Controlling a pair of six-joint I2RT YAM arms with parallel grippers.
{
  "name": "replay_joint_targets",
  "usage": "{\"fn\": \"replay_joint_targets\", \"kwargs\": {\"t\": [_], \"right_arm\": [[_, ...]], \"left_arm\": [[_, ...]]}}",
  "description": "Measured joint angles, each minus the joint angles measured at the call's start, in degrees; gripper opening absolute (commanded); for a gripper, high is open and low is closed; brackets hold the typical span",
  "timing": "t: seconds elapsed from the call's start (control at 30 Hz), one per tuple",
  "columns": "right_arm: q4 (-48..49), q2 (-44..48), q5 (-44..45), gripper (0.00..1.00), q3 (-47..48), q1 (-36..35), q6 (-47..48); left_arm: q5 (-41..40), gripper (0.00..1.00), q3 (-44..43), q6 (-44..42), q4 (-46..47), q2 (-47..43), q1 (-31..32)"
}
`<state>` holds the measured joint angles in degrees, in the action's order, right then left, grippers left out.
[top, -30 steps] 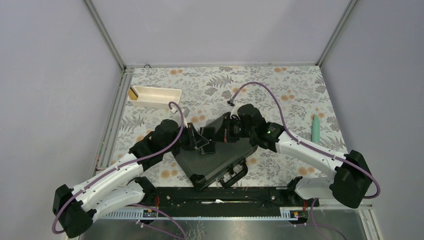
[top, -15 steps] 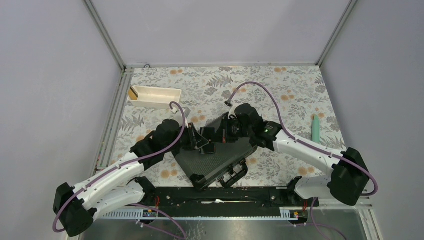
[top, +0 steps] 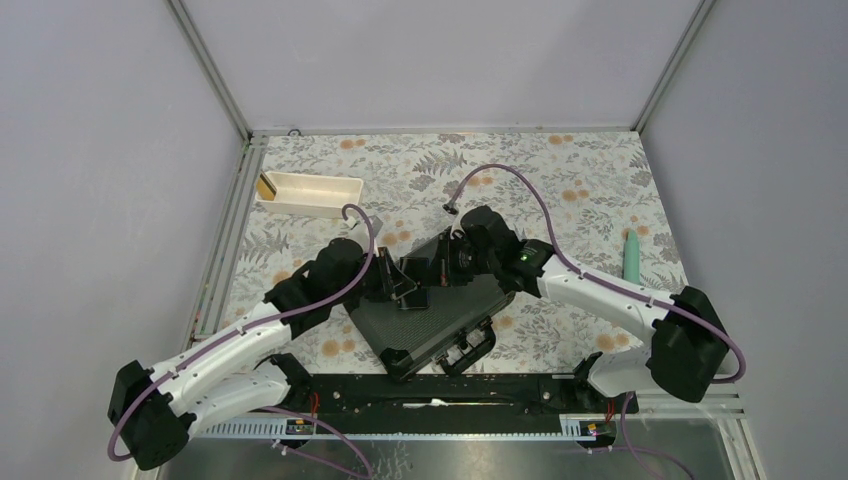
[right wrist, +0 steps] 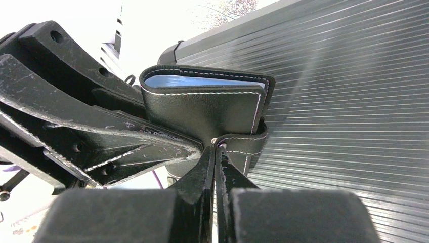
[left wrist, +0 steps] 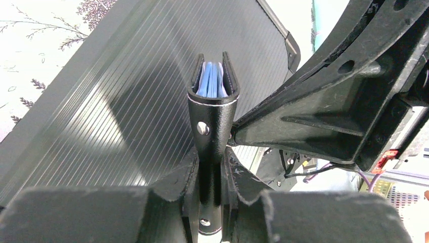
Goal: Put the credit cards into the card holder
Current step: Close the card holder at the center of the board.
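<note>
Clamped in the left gripper [left wrist: 211, 169] is the card holder [left wrist: 215, 114], held by its spine with the open end upward, so that only a narrow slit of blue lining is seen between its two black covers. The right gripper [right wrist: 215, 152] is closed, its fingertips pinched together on the snap tab [right wrist: 243, 147] at the holder's lower edge. No card can be made out inside the holder.

Both grippers are crowded together above the ribbed lid of a black hard case [top: 440, 320], which lies on the floral bench [top: 560, 190] directly beneath the holder. The right gripper's frame fills the right of the left wrist view.

A white tray [top: 310, 205] is set well apart at the far left, with a yellowish piece [top: 267, 185] at its left end. A teal stick-like thing [top: 632, 258] lies at the far right.
</note>
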<state>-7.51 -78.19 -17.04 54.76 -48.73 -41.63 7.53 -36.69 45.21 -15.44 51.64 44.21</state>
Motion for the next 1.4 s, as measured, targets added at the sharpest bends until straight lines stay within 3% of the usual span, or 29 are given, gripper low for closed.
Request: {"fn": "replay_joint_targets", "kwargs": {"t": [1.4], "right_arm": [[-1.3, -6.6, 2.6, 0.00, 4.2, -2.3, -1.9]], "left_arm": [[-2.5, 0.00, 0.2, 0.9, -2.1, 1.0, -0.8]]}}
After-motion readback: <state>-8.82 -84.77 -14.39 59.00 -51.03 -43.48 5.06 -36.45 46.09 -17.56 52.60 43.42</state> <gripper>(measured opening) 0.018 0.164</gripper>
